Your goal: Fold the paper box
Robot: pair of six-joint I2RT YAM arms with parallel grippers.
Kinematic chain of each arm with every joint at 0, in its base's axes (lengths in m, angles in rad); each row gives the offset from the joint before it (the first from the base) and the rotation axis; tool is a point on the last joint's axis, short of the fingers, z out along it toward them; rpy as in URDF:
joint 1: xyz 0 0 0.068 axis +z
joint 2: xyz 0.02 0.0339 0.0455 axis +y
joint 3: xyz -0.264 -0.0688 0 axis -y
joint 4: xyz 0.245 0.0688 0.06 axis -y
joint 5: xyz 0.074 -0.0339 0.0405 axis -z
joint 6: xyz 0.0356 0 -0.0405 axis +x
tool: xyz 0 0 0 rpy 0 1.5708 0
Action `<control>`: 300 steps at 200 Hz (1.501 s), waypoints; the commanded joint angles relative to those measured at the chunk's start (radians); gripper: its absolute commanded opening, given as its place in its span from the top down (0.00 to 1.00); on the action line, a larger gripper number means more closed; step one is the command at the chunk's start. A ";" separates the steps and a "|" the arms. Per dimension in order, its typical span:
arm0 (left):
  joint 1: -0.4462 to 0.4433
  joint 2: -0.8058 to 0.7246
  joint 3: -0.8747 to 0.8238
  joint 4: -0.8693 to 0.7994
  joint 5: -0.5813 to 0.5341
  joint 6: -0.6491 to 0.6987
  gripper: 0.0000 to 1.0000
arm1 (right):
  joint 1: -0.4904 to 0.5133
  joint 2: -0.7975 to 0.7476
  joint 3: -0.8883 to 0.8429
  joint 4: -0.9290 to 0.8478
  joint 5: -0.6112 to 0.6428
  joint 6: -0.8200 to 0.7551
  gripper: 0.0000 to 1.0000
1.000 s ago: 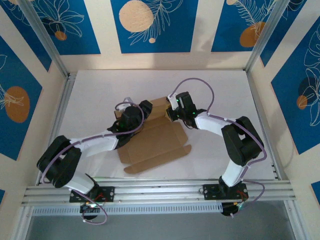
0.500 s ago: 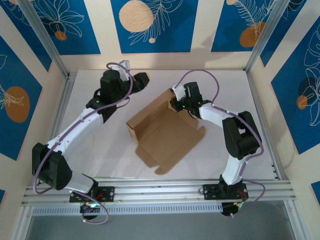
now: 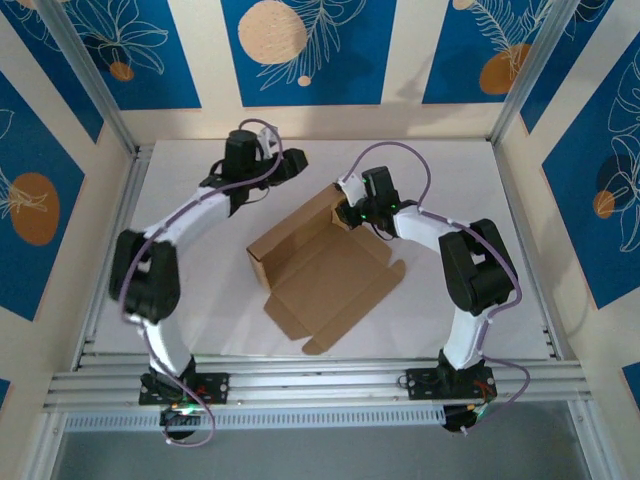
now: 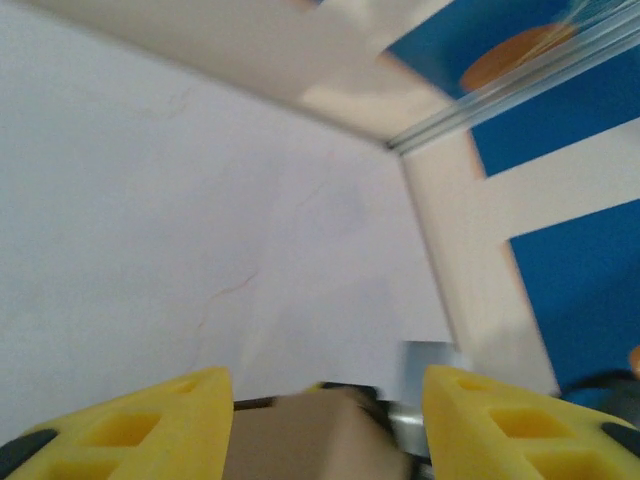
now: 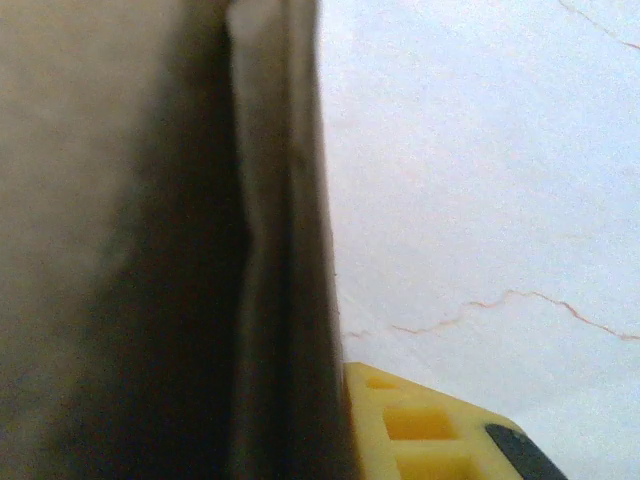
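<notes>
Box (image 3: pixel 320 270) sits mid tabletop (image 3: pixel 480 170), half folded. Right tool (image 3: pixel 347 212) is clamped on its far wall. Left tool (image 3: pixel 290 164) is apart, empty, nr far edge. Risk: the one-sided hold may let the wall slip or crease.

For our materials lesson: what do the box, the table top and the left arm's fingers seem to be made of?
Paper box: brown cardboard, matte; sharp creases and thin cut edges.
Table top: white, matte, faint hairline veins; perhaps laminate or a stone-look sheet.
Left fingers: yellow, probably moulded plastic, with recessed pockets.
</notes>
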 commanded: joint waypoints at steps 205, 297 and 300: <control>-0.078 0.068 -0.210 0.189 0.070 -0.197 0.81 | 0.061 0.074 0.082 -0.049 0.280 0.182 0.66; -0.015 -0.095 -0.083 -0.148 -0.033 0.075 0.78 | 0.009 -0.062 -0.079 0.077 0.054 0.122 0.03; -0.015 -0.100 -0.081 -0.155 -0.035 0.081 0.78 | 0.004 -0.066 -0.081 0.078 0.043 0.121 0.03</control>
